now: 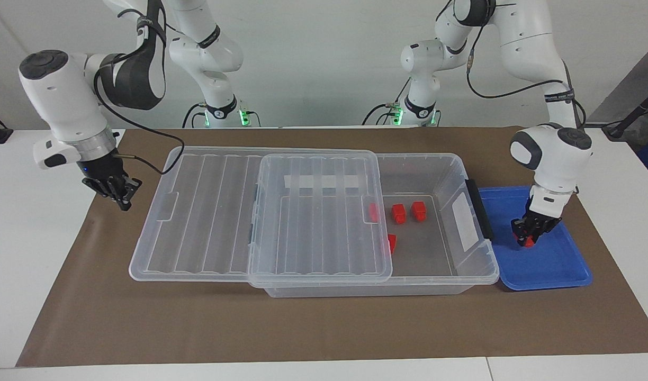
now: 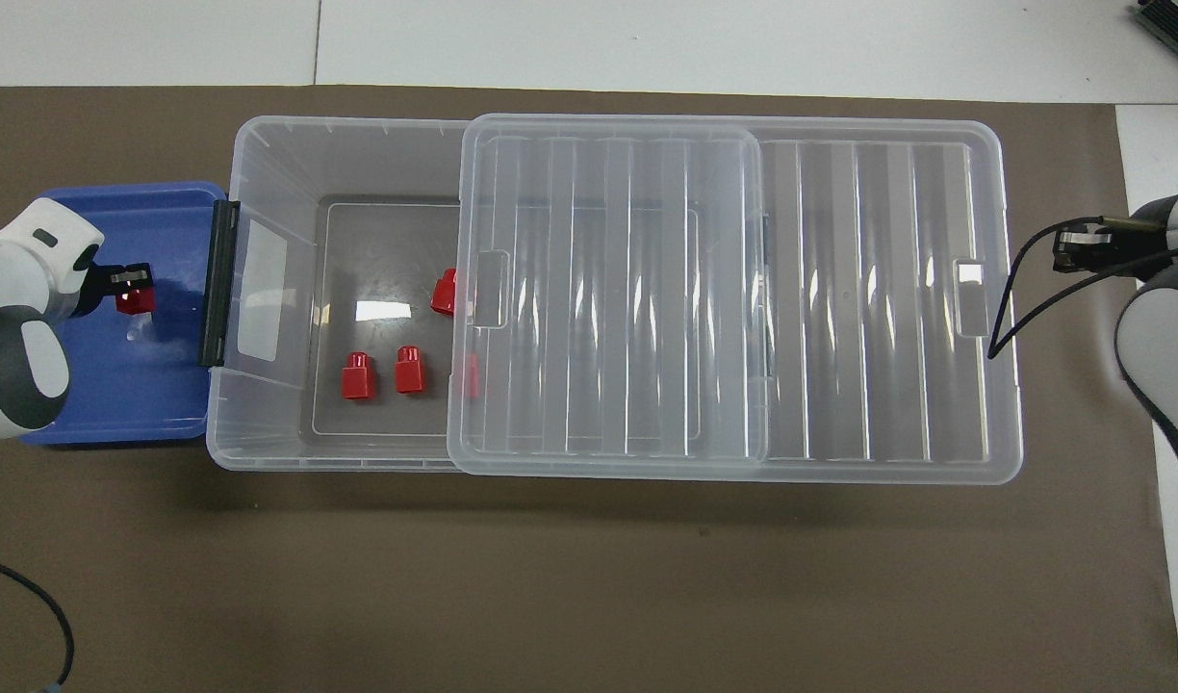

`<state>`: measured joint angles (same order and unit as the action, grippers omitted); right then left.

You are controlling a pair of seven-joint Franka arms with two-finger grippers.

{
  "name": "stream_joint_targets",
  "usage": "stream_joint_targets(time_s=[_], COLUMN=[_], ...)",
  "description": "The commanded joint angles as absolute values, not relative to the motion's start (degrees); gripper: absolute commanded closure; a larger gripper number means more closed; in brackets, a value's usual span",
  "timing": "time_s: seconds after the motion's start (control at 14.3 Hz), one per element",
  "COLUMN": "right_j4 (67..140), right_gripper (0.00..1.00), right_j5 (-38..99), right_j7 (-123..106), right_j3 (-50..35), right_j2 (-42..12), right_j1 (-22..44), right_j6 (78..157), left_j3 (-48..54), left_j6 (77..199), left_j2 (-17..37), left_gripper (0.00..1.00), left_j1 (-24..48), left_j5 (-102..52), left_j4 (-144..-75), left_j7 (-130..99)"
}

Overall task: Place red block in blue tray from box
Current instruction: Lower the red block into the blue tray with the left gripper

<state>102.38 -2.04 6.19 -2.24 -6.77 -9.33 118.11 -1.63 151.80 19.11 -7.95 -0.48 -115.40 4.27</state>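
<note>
On the brown-matted surface (image 1: 324, 328), the left gripper (image 1: 530, 241) lowers its clamped red block (image 1: 527, 243) into the blue tray (image 1: 551, 272) beside the box (image 1: 461, 174); next comes release, while the right gripper (image 1: 117, 193) descends, fingers clenched empty.

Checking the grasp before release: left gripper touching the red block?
Touching. In the facing view the left gripper is shut on the red block, low in the blue tray; the overhead view shows the same.

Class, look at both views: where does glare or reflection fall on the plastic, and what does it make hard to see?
Overhead view: bright patches on the box floor and streaks along the ribbed lid blur the red block under its edge. Facing view: softer sheen on the lid; the block beneath shows only faintly.
</note>
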Motion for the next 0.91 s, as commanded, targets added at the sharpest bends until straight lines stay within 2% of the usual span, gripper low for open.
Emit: stream_joint_targets(time_s=[0.0,0.63,0.7,0.77,0.84], right_j4=[102.13,102.66,102.66,102.66,102.66], right_gripper=[1.00,1.00,1.00,1.00,1.00], right_j5=[-1.76,-1.76,-1.76,-1.76,-1.76], right_j7=[4.05,3.60,3.52,3.52,3.43], right_j3=[-2.64,-3.25,-3.25,-3.25,-3.25], right_j2=[-8.26,-8.61,-8.61,-8.61,-8.61], right_j1=[-9.76,-7.30,-6.60,-6.07,-5.89], right_j6=[119.53,119.10,119.00,118.83,118.83], left_j3=[-1.76,-1.76,-1.76,-1.76,-1.76], left_j6=[153.19,158.12,158.12,158.12,158.12], left_j2=[18.89,21.09,21.09,21.09,21.09], left_gripper=[1.00,1.00,0.78,0.25,0.00], left_j1=[-7.82,-7.82,-7.82,-7.82,-7.82], left_j5=[-1.32,-1.32,-1.32,-1.32,-1.32], left_j4=[-116.28,-117.51,-117.51,-117.51,-117.51], left_j7=[4.22,4.31,4.39,4.74,5.36])
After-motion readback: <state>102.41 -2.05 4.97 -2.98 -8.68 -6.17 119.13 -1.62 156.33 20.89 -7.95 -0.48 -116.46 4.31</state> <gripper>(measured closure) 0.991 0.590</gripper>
